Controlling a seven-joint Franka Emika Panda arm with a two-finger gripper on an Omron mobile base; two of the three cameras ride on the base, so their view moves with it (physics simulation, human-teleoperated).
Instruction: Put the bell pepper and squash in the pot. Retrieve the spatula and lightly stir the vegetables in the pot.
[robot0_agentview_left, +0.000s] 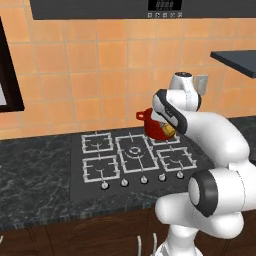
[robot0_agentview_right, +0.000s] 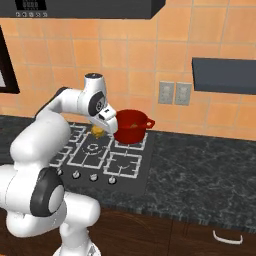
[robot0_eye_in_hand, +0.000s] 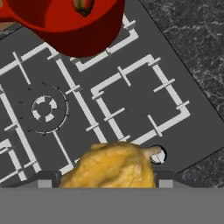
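My gripper (robot0_eye_in_hand: 107, 177) is shut on the squash (robot0_eye_in_hand: 111, 166), a lumpy yellow vegetable held between the two fingers. It hangs above the stove. The red pot (robot0_eye_in_hand: 74, 30) stands on the back right burner, just beyond the squash. Inside the pot lies a piece with a green stem, apparently the bell pepper (robot0_eye_in_hand: 83, 5). From the right base view the squash (robot0_agentview_right: 98, 131) hangs left of the pot (robot0_agentview_right: 131, 127), under the hand. In the left base view the arm covers part of the pot (robot0_agentview_left: 149, 124), and the squash (robot0_agentview_left: 169, 131) peeks out below the hand. The spatula is out of view.
The black stove (robot0_agentview_left: 132, 152) has several burners with white grates and a row of knobs (robot0_agentview_left: 144, 180) along its front. Dark marble counter (robot0_agentview_right: 200, 170) spreads to both sides. Two wall outlets (robot0_agentview_right: 174, 93) and a dark shelf (robot0_agentview_right: 225, 75) are behind on the right, and a range hood (robot0_agentview_left: 125, 7) hangs above.
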